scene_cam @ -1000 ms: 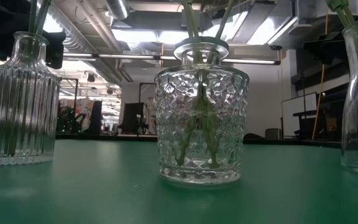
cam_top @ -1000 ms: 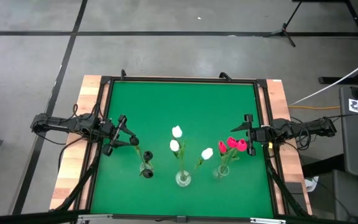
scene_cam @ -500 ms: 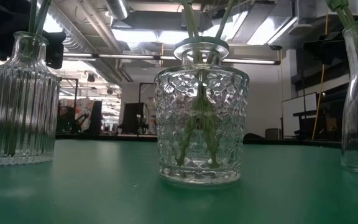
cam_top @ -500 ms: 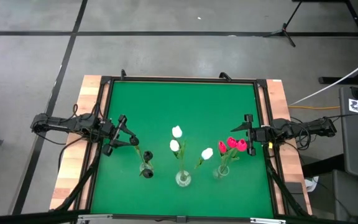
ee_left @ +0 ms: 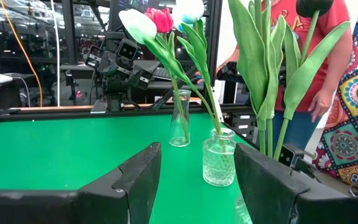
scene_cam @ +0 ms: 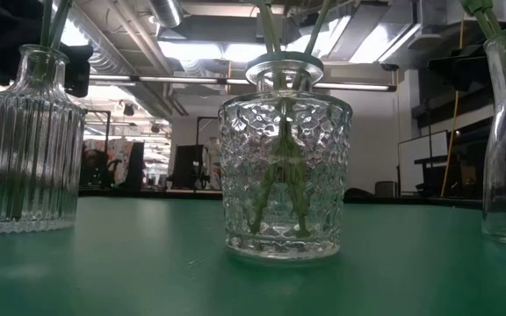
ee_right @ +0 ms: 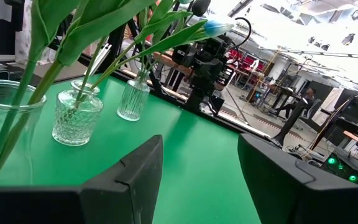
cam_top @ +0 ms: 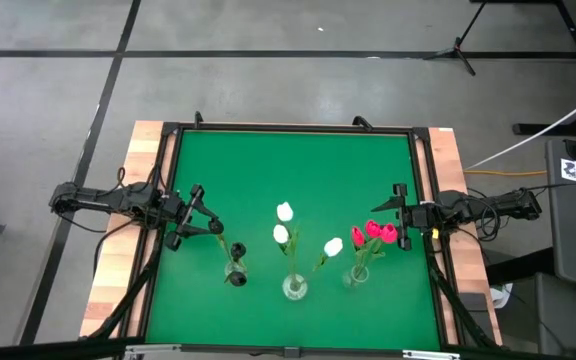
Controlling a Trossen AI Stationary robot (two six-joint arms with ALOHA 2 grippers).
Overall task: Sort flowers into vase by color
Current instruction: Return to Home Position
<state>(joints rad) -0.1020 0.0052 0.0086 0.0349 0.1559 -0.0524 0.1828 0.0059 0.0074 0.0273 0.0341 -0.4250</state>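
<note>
Three glass vases stand in a row near the table's front edge. The left ribbed vase (cam_top: 236,273) (scene_cam: 20,140) holds black-headed flowers (ee_left: 312,6). Standing in the middle diamond-patterned vase (cam_top: 294,287) (scene_cam: 284,158) are white flowers (cam_top: 282,222). The right slim vase (cam_top: 356,275) (ee_left: 180,118) has red-pink flowers (cam_top: 373,232). All stems stand inside the vases. My left gripper (cam_top: 206,218) (ee_left: 197,180) waits open at the table's left side, level, beside the ribbed vase. My right gripper (cam_top: 398,213) (ee_right: 197,180) waits open at the right side, next to the red flowers.
The green mat (cam_top: 293,170) lies bare behind the vases, framed by a dark rail (cam_top: 293,128). A person in a red top (ee_left: 328,62) stands beyond the table's front edge. Workshop gear fills the room behind.
</note>
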